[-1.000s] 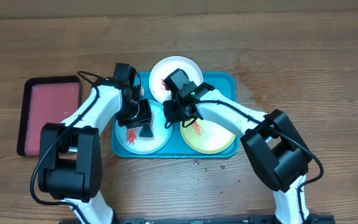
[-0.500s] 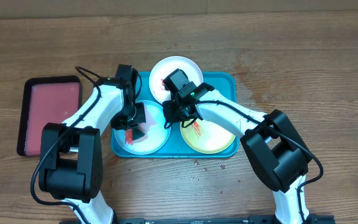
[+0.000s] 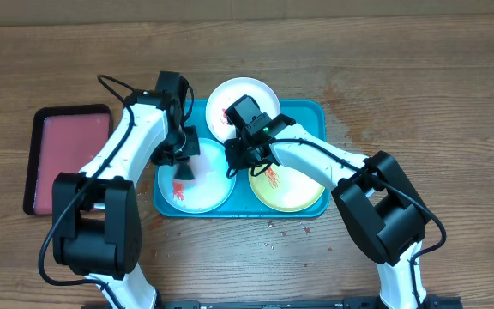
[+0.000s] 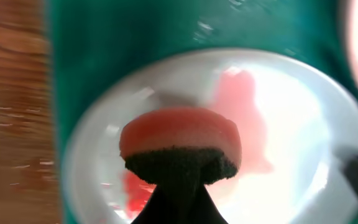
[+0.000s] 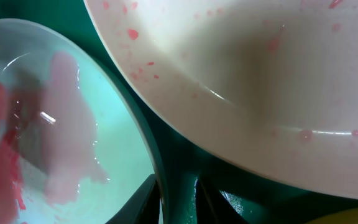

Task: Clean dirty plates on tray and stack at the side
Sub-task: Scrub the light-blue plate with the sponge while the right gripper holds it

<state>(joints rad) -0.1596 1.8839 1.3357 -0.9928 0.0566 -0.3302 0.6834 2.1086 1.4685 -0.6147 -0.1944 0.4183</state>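
The turquoise tray (image 3: pixel 316 113) holds three plates. The white plate (image 3: pixel 249 93) sits at the back, the light-blue rimmed plate (image 3: pixel 206 190) at front left with a red smear (image 3: pixel 178 190), and the yellow-green rimmed plate (image 3: pixel 294 190) at front right with red smears. My left gripper (image 3: pixel 183 167) is shut on a pink sponge with a black scouring side (image 4: pixel 179 140), over the light-blue plate (image 4: pixel 291 112). My right gripper (image 3: pixel 232 160) is part open around that plate's right rim (image 5: pixel 156 168). One finger (image 5: pixel 143 202) is inside the rim, the other outside. The speckled white plate (image 5: pixel 260 74) lies close beside it.
A smaller black-rimmed tray with a pink inside (image 3: pixel 67 159) lies on the wooden table left of the turquoise tray. Small crumbs (image 3: pixel 273 227) lie in front of the tray, and a reddish stain (image 3: pixel 337 107) marks the wood to its right.
My left gripper has moved the sponge left and toward the back across the light-blue plate. The right gripper and all three plates have stayed put.
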